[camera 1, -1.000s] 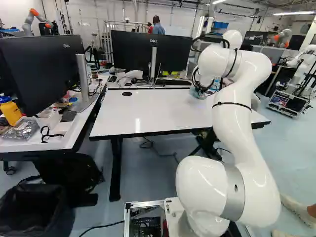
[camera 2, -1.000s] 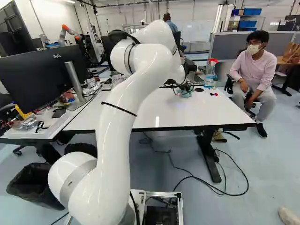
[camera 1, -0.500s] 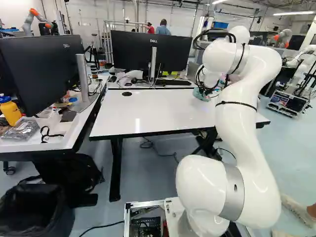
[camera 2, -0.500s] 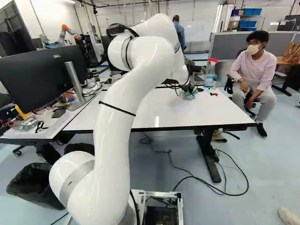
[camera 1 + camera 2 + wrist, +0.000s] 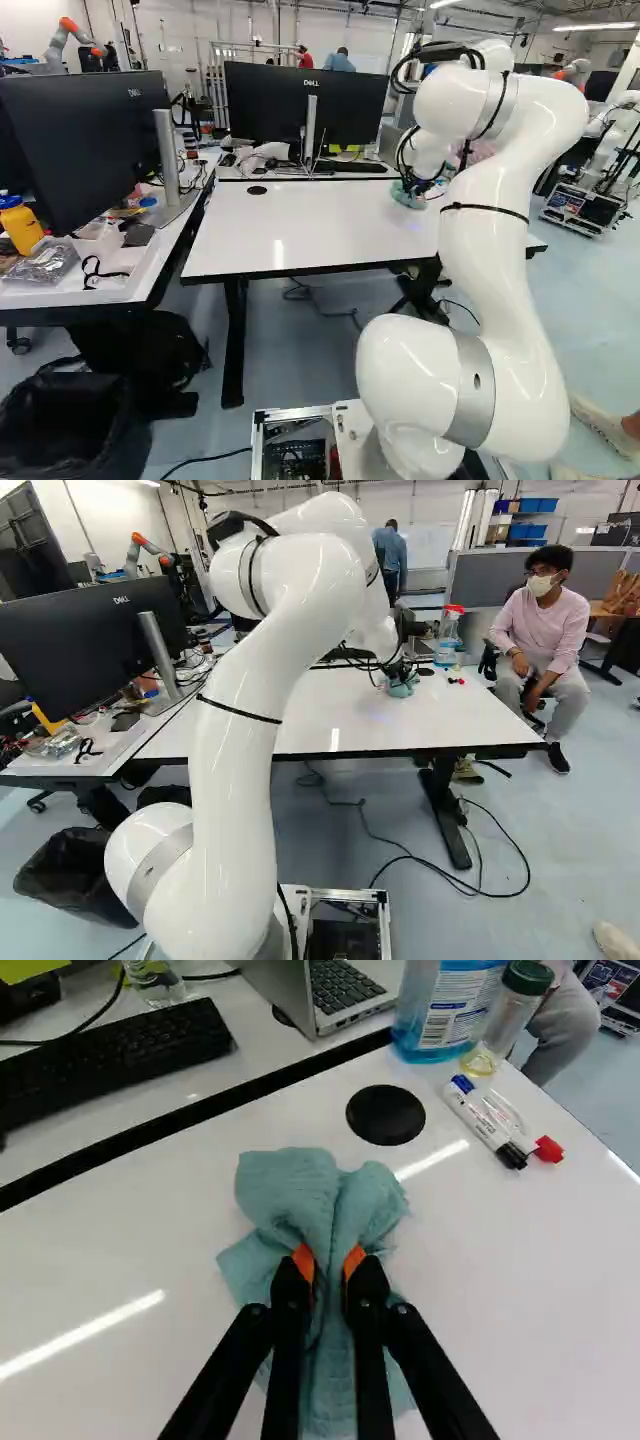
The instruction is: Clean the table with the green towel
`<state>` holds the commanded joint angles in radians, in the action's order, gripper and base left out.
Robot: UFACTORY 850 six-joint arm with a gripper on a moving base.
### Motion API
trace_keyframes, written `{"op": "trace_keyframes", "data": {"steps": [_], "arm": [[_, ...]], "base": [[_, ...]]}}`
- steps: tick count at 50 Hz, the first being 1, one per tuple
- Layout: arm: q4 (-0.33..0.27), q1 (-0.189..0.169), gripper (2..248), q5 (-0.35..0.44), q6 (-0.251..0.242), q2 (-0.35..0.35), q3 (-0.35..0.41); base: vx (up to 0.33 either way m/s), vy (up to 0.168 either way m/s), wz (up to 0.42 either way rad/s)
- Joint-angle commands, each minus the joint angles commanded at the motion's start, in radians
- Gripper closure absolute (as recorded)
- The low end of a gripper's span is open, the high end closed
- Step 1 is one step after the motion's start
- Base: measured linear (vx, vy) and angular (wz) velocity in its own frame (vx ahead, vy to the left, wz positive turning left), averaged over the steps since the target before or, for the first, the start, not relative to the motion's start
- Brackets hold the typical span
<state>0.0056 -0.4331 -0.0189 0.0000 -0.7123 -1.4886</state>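
Over the far part of the white table (image 5: 310,235), the gripper (image 5: 401,670) is low down with the green towel (image 5: 401,688) bunched beneath it. Seen from the wrist, the gripper (image 5: 330,1263) is shut on the towel (image 5: 292,1192), whose gathered folds are pinched between the orange pads. Loose cloth spreads ahead of the fingers and under them, against the tabletop. How much of it lies flat below the fingers is hidden.
Ahead of the gripper are a round black table cap (image 5: 386,1115), markers (image 5: 485,1125), a blue spray bottle (image 5: 440,1010) and a clear bottle (image 5: 512,1010). Beyond the table's far edge lie a keyboard (image 5: 115,1060) and laptop (image 5: 335,990). A person sits at the table's right.
The arm has shifted and the gripper has come slightly nearer the base, the towel moving with it. In the left base view the arm's upper part has swung rightward. The base has stayed put.
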Motion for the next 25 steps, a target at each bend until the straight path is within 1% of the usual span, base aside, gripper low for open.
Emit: {"op": "trace_keyframes", "data": {"steps": [13,25], "arm": [[0.0,0.032,199,0.0,0.0,0.007,0.009],[0.0,0.058,199,0.0,0.0,-0.02,-0.029]], "base": [[0.0,0.0,0.0],[0.0,0.0,0.0]]}}
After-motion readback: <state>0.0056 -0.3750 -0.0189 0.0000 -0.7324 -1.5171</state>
